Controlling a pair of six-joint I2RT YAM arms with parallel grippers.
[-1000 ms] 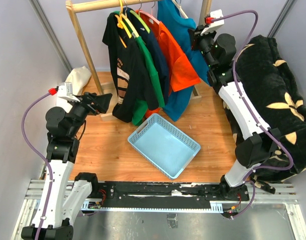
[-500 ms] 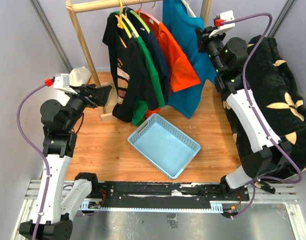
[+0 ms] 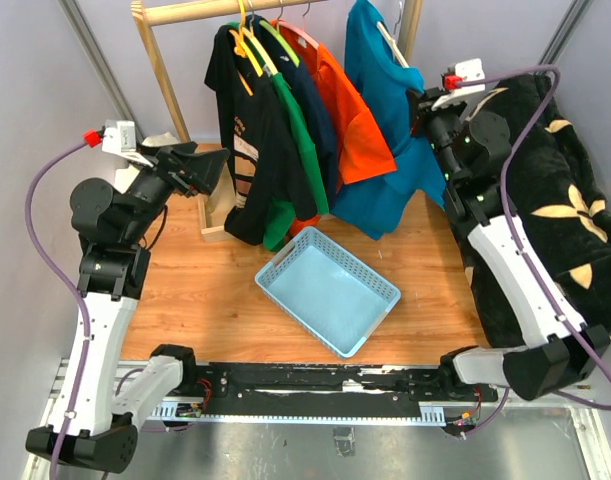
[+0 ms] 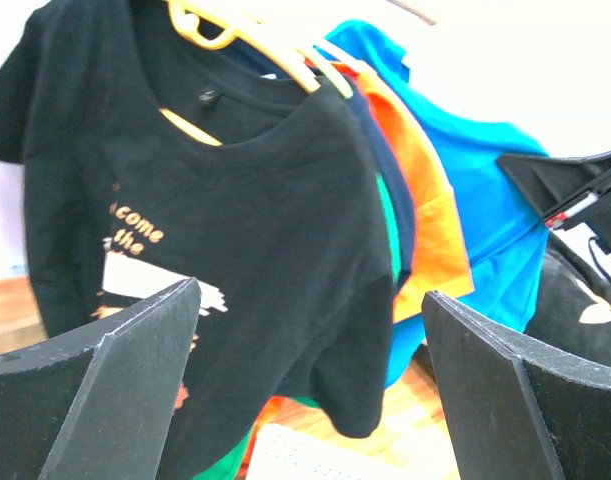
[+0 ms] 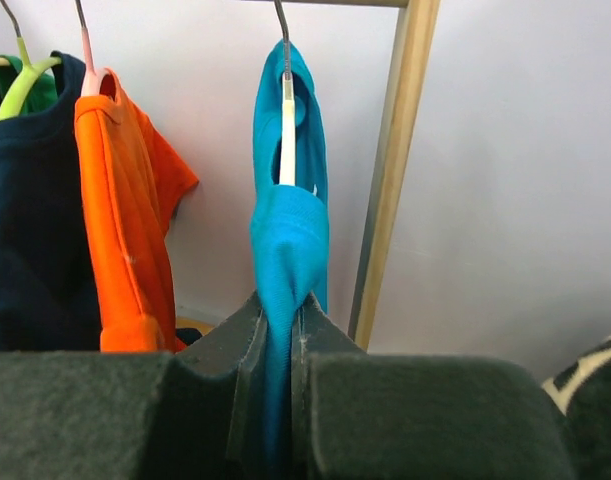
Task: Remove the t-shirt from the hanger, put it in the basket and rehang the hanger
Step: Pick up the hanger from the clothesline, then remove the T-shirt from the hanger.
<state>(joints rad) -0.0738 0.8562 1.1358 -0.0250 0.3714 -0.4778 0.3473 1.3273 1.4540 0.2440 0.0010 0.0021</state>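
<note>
Wooden desk [image 3: 215, 290] with a clothes rail [image 3: 185, 11] at the rear. The teal t-shirt [image 5: 285, 230] hangs on its white hanger [image 5: 287, 120], its fabric pinched by the right end effector [image 5: 282, 305]. The left end effector [image 4: 310, 290], fingers spread, faces a black t-shirt [image 4: 255, 200].

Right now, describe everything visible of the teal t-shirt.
The teal t-shirt is plain, soft-looking fabric with short sleeves. It hangs on a white hanger with a wire hook, last on the wooden rail, beside the orange shirt. The right gripper is shut on a fold of its cloth, and its body slants toward that gripper.
</note>
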